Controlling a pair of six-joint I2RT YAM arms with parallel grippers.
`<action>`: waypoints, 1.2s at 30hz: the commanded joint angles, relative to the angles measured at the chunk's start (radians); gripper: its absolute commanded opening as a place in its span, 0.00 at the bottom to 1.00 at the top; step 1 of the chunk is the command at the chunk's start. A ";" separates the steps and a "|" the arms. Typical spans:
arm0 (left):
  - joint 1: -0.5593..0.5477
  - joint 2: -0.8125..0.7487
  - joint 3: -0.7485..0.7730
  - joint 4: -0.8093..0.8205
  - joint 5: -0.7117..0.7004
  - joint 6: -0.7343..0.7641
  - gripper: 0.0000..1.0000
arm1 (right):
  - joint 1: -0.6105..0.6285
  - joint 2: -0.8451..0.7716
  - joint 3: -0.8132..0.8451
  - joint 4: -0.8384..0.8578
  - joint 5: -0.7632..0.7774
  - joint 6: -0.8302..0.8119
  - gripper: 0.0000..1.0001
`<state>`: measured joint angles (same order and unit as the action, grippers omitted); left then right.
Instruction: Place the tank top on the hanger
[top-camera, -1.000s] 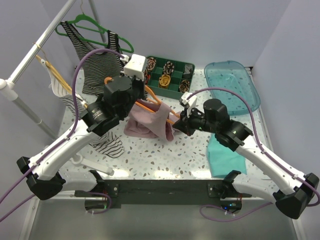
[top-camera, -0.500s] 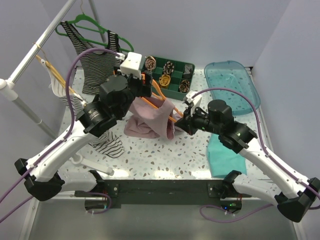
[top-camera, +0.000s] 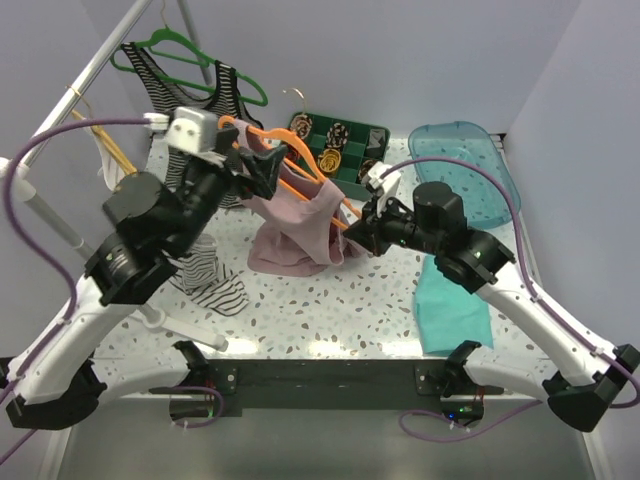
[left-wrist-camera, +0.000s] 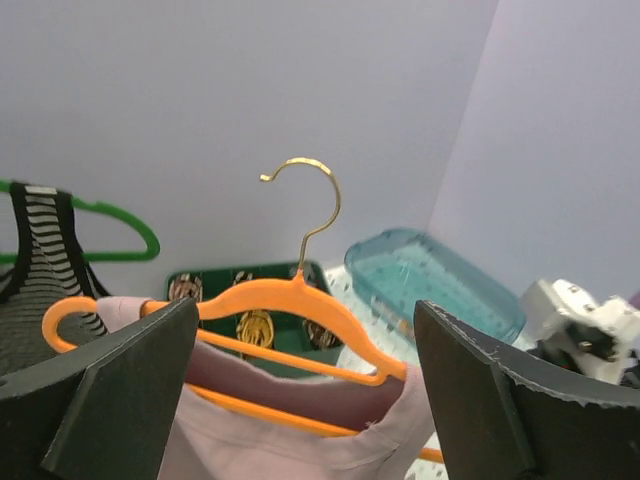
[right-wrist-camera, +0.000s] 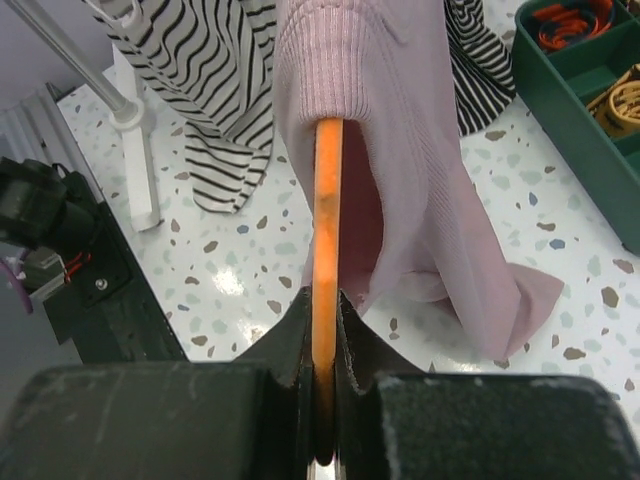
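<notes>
Speckled white tabletop (top-camera: 330, 310) carries everything. A grey metal clothes rail (top-camera: 70, 100) slants up the left side with black-and-white striped tank tops (top-camera: 190, 120) and a green hanger (top-camera: 165, 45) on it. At the back right is a clear teal plastic tub (top-camera: 470, 170), with a dark green compartment tray (top-camera: 335, 150) beside it. A flat teal cloth (top-camera: 450, 310) lies under the right arm.

The dusty-pink soft sleeveless tank top (top-camera: 295, 225) is mid-table, draped on the thin orange plastic hanger (top-camera: 305, 170). Its hem sags onto the tabletop. Both hanger shoulders look threaded through the fabric in the left wrist view, so dressing looks about done.

The hanger's long axis runs from upper left down to lower right, tilted, with the metal hook up toward the back wall.

The right gripper (top-camera: 362, 228) has its fingers clamped on the low right end of the hanger, and the orange bar is pinched flat in the right wrist view. It is the only hold.

The left gripper (top-camera: 262, 172) has its fingers spread wide and grips nothing. It sits just beside the hanger's high left shoulder.

The left arm is nearer the rail. Any move rail-wards has the striped tops and the green hanger in the way, and a one-end grip may let the hanger swing.
</notes>
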<state>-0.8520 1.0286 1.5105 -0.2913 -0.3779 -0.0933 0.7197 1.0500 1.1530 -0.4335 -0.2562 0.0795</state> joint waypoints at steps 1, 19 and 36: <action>0.002 -0.096 0.017 0.180 0.043 0.021 0.94 | 0.044 0.077 0.192 0.030 -0.020 -0.037 0.00; 0.001 -0.246 0.077 0.363 -0.026 0.089 0.94 | 0.155 0.600 1.030 -0.295 0.049 -0.044 0.00; 0.002 -0.257 0.146 0.328 -0.046 0.153 0.94 | 0.210 0.900 1.281 -0.154 0.005 -0.101 0.00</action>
<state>-0.8520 0.7551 1.6226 0.0372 -0.4160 0.0257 0.9031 1.9388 2.3306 -0.7437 -0.2245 0.0055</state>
